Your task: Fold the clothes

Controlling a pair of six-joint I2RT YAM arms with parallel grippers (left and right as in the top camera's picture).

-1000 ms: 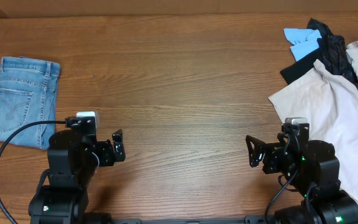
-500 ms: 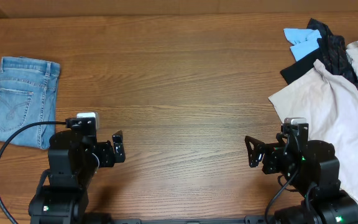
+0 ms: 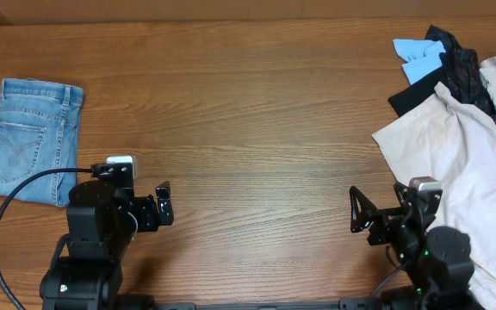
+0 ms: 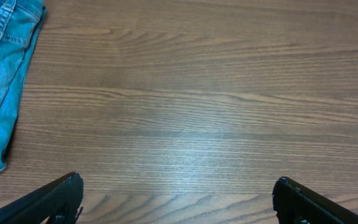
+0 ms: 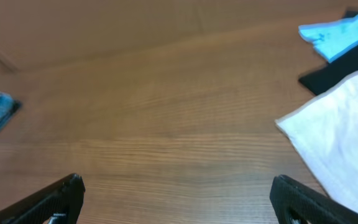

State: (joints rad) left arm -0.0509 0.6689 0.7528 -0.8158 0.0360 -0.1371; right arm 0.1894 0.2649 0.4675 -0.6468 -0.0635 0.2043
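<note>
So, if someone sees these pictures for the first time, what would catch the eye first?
Probably the folded light-blue jeans, lying alone at the left edge of the wooden table. Next, the heap at the right edge: a large beige garment, a black garment and a small bright-blue cloth.

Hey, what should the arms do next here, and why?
Probably just park both arms: the jeans already lie folded at the left end of the table, and the left gripper and right gripper are open, empty and well away from them.
</note>
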